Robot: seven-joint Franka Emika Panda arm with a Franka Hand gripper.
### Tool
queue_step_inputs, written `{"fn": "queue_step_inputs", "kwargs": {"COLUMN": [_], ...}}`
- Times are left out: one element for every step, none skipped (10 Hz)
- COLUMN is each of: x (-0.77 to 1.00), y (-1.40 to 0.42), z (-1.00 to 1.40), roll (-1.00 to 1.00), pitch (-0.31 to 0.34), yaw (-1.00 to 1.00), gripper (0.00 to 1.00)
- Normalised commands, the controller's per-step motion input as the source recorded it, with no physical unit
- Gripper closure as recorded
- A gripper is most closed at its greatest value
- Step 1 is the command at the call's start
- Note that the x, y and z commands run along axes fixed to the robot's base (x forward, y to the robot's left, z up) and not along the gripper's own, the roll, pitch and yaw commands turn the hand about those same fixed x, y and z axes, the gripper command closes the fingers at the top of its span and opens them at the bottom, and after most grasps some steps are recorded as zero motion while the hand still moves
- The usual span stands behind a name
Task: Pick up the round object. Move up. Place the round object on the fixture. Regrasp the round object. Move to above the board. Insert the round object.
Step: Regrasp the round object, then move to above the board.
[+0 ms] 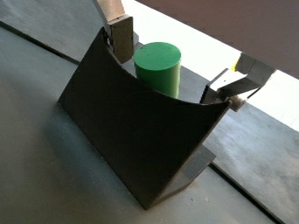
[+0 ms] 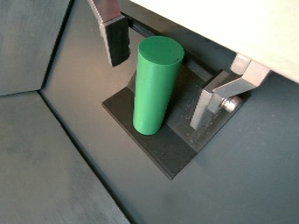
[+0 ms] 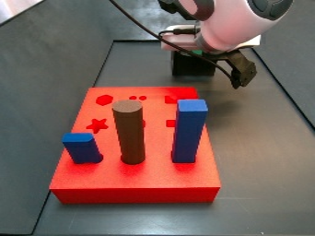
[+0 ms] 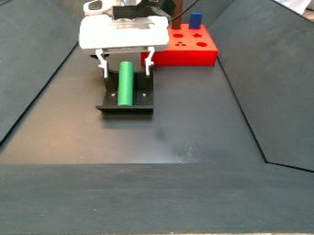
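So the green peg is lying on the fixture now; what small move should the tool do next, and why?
Probably close the tool on the green peg. In both wrist views its fingers stand on either side of the peg with a gap on each side, so it looks open and not gripping. The peg rests on the dark fixture, away from the red board, so a regrasp seems to come first.

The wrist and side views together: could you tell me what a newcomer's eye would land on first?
The bright green round object stands out most, resting on the dark fixture with the gripper around it, its fingers apart on either side and not visibly touching it. Next comes the red board in a side view, carrying a brown cylinder and two blue blocks, well apart from the fixture.
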Motion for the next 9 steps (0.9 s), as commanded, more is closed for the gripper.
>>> {"fn": "queue_step_inputs", "kwargs": {"x": [0.0, 0.02, 0.02, 0.02, 0.02, 0.02, 0.02, 0.02, 0.02], "y": [0.0, -0.01, -0.01, -0.01, -0.01, -0.01, -0.01, -0.01, -0.02], "z": [0.0, 1.0, 1.0, 1.0, 1.0, 1.0, 1.0, 1.0, 1.0], "roll": [0.0, 0.06, 0.05, 0.02, 0.0, -0.01, 0.0, -0.01, -0.01], "pitch": [0.0, 0.117, 0.115, 0.094, 0.05, 0.024, -0.007, -0.017, -0.029], "yaw": [0.0, 0.25, 0.24, 0.21, 0.19, 0.18, 0.14, 0.13, 0.09], "gripper": [1.0, 1.0, 1.0, 1.0, 1.0, 1.0, 1.0, 1.0, 1.0]}}
